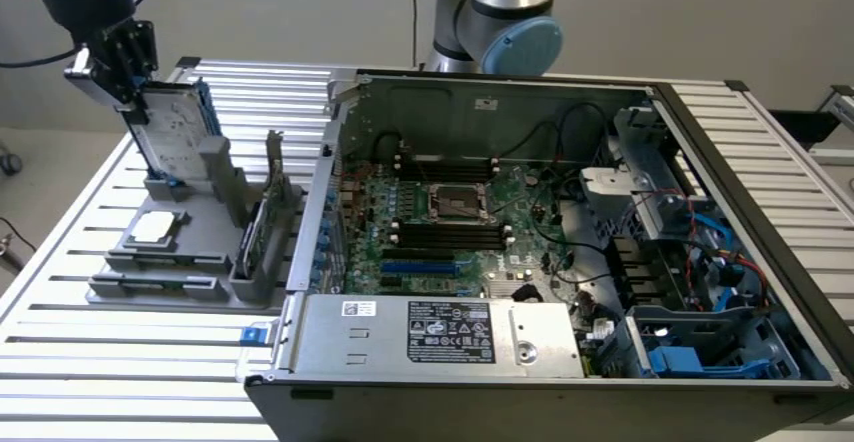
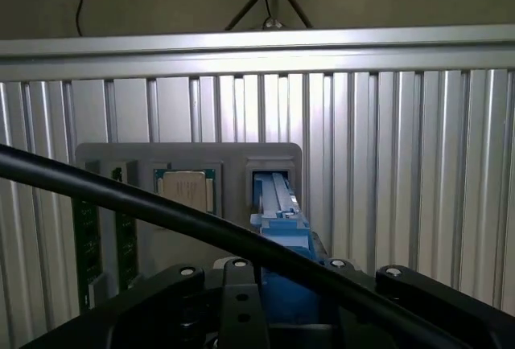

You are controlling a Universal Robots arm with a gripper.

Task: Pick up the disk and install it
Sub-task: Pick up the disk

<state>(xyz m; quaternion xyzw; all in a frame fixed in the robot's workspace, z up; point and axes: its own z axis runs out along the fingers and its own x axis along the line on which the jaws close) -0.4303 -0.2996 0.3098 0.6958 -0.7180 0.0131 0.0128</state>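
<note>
I see the gripper (image 1: 130, 87) pinching the top edge of the disk (image 1: 176, 134), which hangs just below it, lower end at the grey holder (image 1: 200, 262). With so narrow a hold, I judge it could tilt, snag the slot or slip free.

High exterior, close wrist; shared fixture (image 1: 134, 284)

We hang our gripper (image 1: 134, 97) in the upper left of the frame, tilted downward, jaws clamped on the disk's (image 1: 180, 137) top edge; our arm (image 1: 501, 12) rises at top centre.
</note>
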